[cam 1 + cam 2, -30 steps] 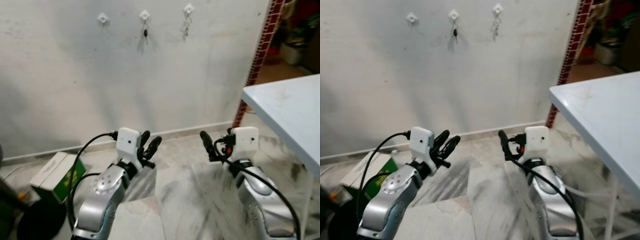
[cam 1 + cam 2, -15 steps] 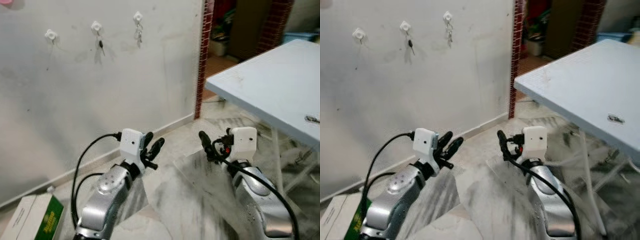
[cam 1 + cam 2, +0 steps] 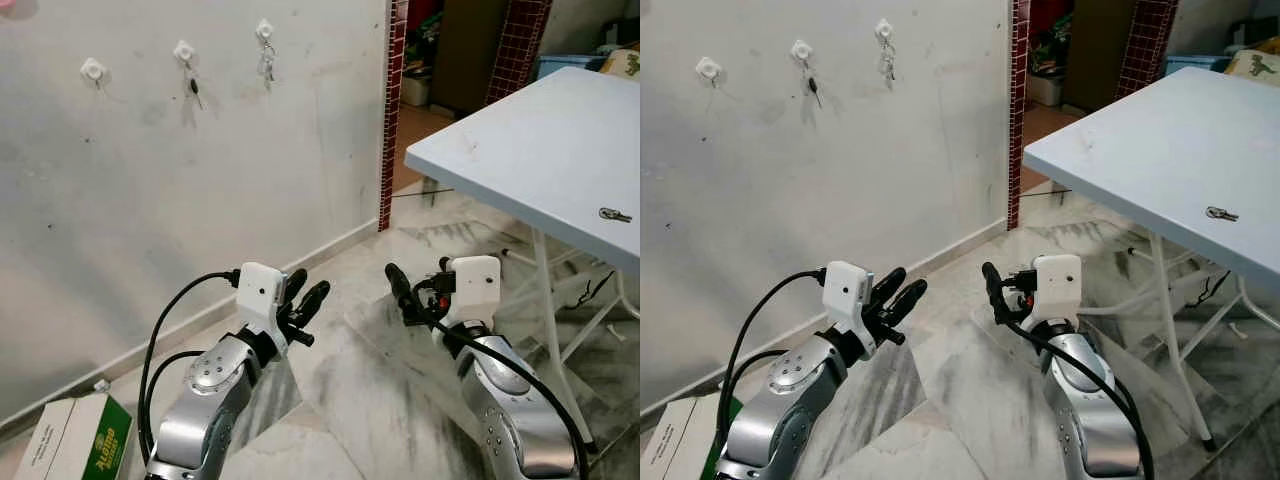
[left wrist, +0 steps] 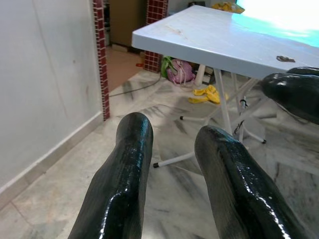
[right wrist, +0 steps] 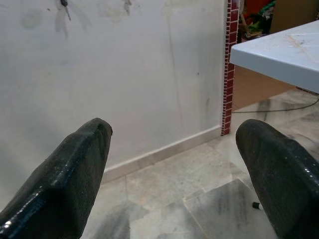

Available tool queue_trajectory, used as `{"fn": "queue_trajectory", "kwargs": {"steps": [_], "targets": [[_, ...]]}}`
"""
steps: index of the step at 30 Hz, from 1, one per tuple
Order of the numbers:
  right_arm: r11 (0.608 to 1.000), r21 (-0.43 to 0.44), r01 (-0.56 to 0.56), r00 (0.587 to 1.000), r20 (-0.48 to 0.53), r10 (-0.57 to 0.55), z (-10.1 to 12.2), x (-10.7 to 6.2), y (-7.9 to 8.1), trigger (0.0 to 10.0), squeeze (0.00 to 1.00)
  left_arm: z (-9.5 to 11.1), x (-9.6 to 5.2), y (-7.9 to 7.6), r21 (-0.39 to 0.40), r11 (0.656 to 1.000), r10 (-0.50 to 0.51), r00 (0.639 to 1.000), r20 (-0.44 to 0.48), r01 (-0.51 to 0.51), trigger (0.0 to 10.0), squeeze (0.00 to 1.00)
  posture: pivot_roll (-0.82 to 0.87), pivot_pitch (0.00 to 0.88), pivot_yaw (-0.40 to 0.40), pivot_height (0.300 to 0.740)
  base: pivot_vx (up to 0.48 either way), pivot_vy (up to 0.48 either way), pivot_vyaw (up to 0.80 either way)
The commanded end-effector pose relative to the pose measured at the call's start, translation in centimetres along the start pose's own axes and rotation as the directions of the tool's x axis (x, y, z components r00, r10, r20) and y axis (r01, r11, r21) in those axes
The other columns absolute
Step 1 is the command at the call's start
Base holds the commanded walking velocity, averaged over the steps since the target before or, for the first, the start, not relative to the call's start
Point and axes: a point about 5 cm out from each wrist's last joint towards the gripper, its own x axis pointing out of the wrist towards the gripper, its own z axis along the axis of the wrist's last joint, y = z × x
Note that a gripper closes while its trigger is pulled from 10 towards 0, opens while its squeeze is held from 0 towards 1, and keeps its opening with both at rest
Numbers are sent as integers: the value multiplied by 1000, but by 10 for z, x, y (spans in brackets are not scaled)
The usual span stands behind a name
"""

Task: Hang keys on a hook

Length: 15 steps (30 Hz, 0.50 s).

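A small set of keys (image 3: 614, 214) lies on the white table (image 3: 520, 150) at my right, also visible as keys (image 4: 285, 59) in the left wrist view. Three white hooks are on the wall: the left hook (image 3: 93, 69) is bare, the middle hook (image 3: 184, 50) holds a dark key (image 3: 195, 88), and the right hook (image 3: 264, 29) holds a key bunch (image 3: 267, 65). My left gripper (image 3: 305, 290) is held low in front of me, open and empty. My right gripper (image 3: 415, 280) is beside it, its fingers (image 5: 79, 169) wide apart with nothing between them.
A red brick pillar (image 3: 390, 110) ends the wall beside a doorway. The table's thin legs (image 3: 550, 300) stand on the marble floor at the right. A green and white box (image 3: 75, 440) lies by the wall at my lower left. Yellow cloth (image 4: 209, 92) lies under the table.
The camera has swung to the right: the hooks slid left, and the doorway, more of the table and the keys on it came into view. Both arms keep the same pose.
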Motion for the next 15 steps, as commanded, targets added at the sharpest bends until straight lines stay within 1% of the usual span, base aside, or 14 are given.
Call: {"fn": "queue_trajectory", "kwargs": {"steps": [1, 4, 9, 10, 15], "targets": [[1000, -7, -3, 1000, 22, 3, 4, 0, 2, 10000, 0, 3, -1, 2, 4, 1000, 2, 1000, 8, -2, 10000, 0, -111, 0, 121, 740, 304, 0, 0], [1000, -13, 3, 1000, 23, -3, 5, -1, 1, 10000, 0, 5, 1, 3, 15, 1000, -7, 1000, 13, 7, 10000, 0, -112, 0, 119, 740, 389, 0, 0], [999, -35, 20, 999, 29, -19, 7, 0, -1, 10000, 0, 5, 1, 2, 11, 1000, -7, 1000, 16, 7, 10000, 0, -113, 0, 115, 740, 400, 0, 0], [999, -28, 21, 999, 32, -21, 7, 0, -1, 10000, 0, 4, 2, 2, 9, 1000, -8, 1000, 17, 8, 10000, 0, -113, 0, 115, 740, 330, 0, -456], [999, -27, 25, 999, 34, -24, 8, -1, -2, 10000, 0, 3, 1, 1, 7, 1000, -9, 1000, 14, 9, 10000, 0, -113, 0, 114, 740, 329, 0, -750]]}}
